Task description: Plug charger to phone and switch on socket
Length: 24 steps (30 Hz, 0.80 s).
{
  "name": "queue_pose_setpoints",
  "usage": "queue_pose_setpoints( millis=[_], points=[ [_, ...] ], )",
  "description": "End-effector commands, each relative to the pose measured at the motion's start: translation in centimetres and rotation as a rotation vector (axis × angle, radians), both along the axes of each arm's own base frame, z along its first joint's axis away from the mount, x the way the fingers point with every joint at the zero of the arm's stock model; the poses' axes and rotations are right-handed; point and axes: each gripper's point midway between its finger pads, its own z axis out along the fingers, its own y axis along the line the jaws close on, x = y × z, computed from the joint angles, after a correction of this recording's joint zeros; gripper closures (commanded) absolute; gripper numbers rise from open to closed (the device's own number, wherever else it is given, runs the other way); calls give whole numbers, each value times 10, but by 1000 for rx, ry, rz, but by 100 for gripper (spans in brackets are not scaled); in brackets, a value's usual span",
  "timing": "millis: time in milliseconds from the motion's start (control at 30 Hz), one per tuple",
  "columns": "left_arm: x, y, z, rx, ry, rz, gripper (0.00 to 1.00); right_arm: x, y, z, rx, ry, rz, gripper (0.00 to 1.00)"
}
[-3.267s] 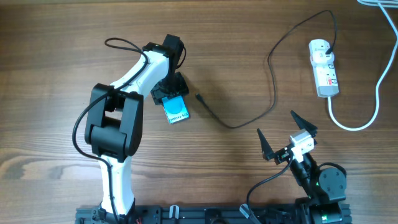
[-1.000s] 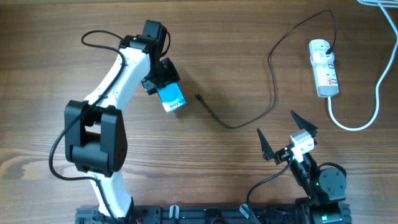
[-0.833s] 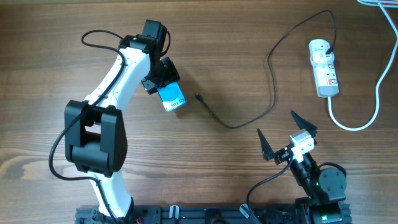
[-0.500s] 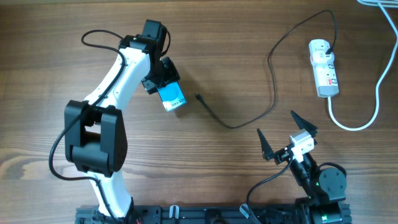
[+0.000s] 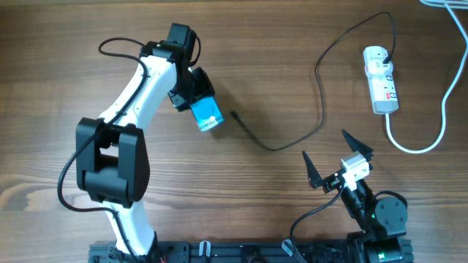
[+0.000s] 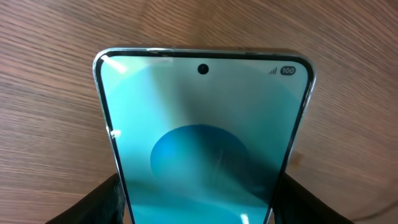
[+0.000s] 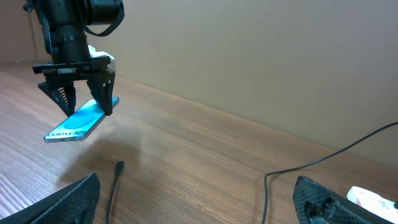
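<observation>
Gripping the phone (image 5: pixel 208 115) by its long edges, the left tool (image 5: pixel 196 101) sits in the upper left of the overhead view, with its jaws closed only as far as the phone's width. From the right wrist view the phone hangs clear of the worktop (image 5: pixel 66 44), sloping down towards its free end. In the left wrist view the turquoise screen fills the frame, its camera hole at the far end and the dark fingers (image 6: pixel 104 200) at the bottom corners. Just right of the phone, apart from it, the charger's connector tip (image 5: pixel 234 115) lies on the wood. The charger (image 5: pixel 292 142) itself curves along the worktop through mid-frame, then loops up towards the upper right. At lower right the right tool (image 5: pixel 324 144) is spread wide and holds nothing, well apart from the tip. At upper right lies the socket (image 5: pixel 382 80), its switch untouched. The step in hand seems to be presenting the phone for plugging. No view shows the charging port, and it may sit at the gripped end, so the port end should be found first. That end should then face the connector, with the phone held level and still. The right tool would do best to pinch the cable just behind the tip, lined up squarely with the phone's edge, so the plug neither bends nor skids.
</observation>
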Motion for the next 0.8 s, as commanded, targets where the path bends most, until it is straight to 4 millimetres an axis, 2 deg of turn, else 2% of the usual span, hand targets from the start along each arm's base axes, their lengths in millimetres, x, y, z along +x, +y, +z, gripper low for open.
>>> queue_pose_setpoints(
  millis=[0, 133, 267, 333, 433, 500, 533, 600, 700, 767],
  points=[
    [-3, -12, 15, -88, -9, -10, 44, 0, -1, 1, 5, -5, -4, 0],
    [-5, -25, 22, -182, 7, -20, 45, 0, -1, 1, 5, -5, -4, 0],
    [-4, -25, 33, -276, 18, -1, 45, 0, -1, 2, 4, -6, -4, 0],
    [-3, -26, 39, -317, 18, 4, 46, 0, -1, 10, -46, -68, -8, 0],
    [-3, -26, 43, -325, 10, 0, 46, -20, 26, 35, -10, -165, 180, 0],
    [-4, -28, 43, -323, 4, -20, 46, -23, 26, 52, 125, -115, 195, 0],
    [-5, -30, 43, -323, 3, -31, 47, -26, 26, 73, 193, -95, 205, 0],
    [-6, -33, 43, -323, 4, -40, 46, -27, 26, 97, 195, -69, 208, 0],
    [-8, -37, 43, -322, 5, -51, 46, -19, 38, 135, 176, 114, 263, 0],
    [-10, -42, 43, -323, 6, -62, 46, 2, 45, 163, 164, 357, 264, 0]
  ],
)
